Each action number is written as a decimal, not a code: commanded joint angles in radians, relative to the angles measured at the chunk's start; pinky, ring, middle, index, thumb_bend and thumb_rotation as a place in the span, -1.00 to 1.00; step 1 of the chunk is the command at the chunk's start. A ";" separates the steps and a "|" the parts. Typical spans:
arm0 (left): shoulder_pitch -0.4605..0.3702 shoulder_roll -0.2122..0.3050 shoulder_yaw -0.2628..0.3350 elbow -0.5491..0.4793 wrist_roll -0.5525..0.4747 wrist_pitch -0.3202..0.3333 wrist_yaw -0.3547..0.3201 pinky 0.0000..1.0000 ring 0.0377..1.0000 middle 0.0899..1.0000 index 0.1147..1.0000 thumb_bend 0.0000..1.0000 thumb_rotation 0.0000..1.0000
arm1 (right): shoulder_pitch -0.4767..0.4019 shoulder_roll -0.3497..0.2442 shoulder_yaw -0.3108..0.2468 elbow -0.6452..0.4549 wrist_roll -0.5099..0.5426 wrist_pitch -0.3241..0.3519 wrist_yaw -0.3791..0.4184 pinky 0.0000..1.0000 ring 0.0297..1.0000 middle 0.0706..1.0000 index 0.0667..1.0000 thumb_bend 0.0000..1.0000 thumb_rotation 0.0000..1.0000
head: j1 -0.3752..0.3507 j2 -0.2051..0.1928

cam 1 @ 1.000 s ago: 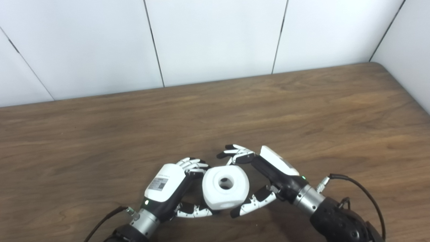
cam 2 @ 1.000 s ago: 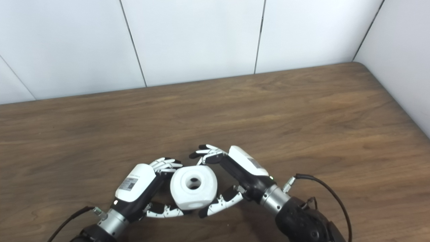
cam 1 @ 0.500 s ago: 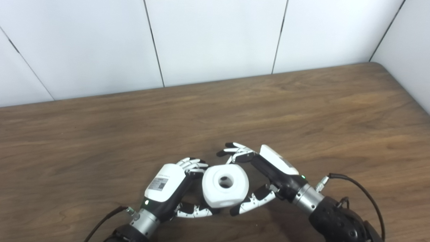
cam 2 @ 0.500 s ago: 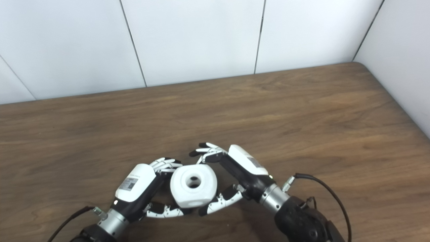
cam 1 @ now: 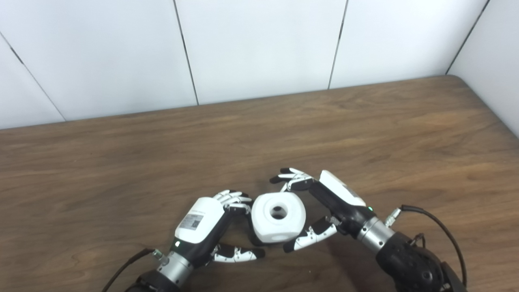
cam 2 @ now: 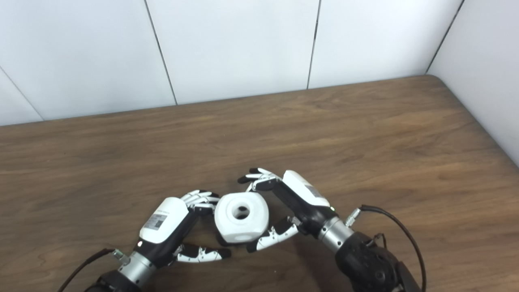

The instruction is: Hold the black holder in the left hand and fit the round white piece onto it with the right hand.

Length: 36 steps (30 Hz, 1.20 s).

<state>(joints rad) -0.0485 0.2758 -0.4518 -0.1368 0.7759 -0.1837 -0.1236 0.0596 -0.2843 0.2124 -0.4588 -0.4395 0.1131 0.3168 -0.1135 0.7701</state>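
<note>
One white piece (cam 1: 278, 217), rounded with a hole in its top, sits low on the table (cam 1: 365, 129) between the two hands. A bit of black shows under its left edge; that's the holder. The right hand (cam 1: 324, 202) is spread, thumb just beside the piece's near side, fingers arched past its far side. The left hand (cam 1: 211, 221) is also spread, fingers near the piece's left side, holding the black holder.
</note>
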 commanded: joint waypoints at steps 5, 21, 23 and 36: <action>0.004 0.007 -0.012 0.025 0.016 0.005 -0.029 0.74 0.66 0.49 -0.16 0.04 -0.90 | -0.012 -0.003 -0.009 -0.010 0.011 -0.006 -0.007 0.71 0.86 0.63 -0.11 0.04 -0.71 | 0.001 -0.002; 0.004 0.000 -0.013 0.027 0.022 0.009 -0.023 0.74 0.66 0.49 -0.16 0.04 -0.90 | -0.008 -0.009 0.000 -0.020 0.013 0.016 0.006 0.72 0.86 0.64 -0.09 0.05 -0.70 | 0.003 -0.003; 0.005 -0.001 -0.013 0.027 0.022 0.009 -0.022 0.74 0.66 0.49 -0.16 0.04 -0.90 | -0.010 -0.011 0.001 -0.023 0.013 0.021 0.010 0.71 0.86 0.64 -0.09 0.05 -0.70 | 0.003 -0.003; 0.005 -0.005 -0.012 0.024 0.029 0.019 -0.025 0.74 0.65 0.48 -0.14 0.04 -0.89 | -0.018 -0.017 0.010 -0.032 0.017 0.041 0.016 0.70 0.88 0.68 -0.08 0.04 -0.68 | 0.007 -0.002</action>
<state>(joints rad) -0.0482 0.2706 -0.4518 -0.1364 0.7794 -0.1821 -0.1219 0.0553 -0.2908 0.2208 -0.4648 -0.4179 0.1547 0.3219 -0.1059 0.7670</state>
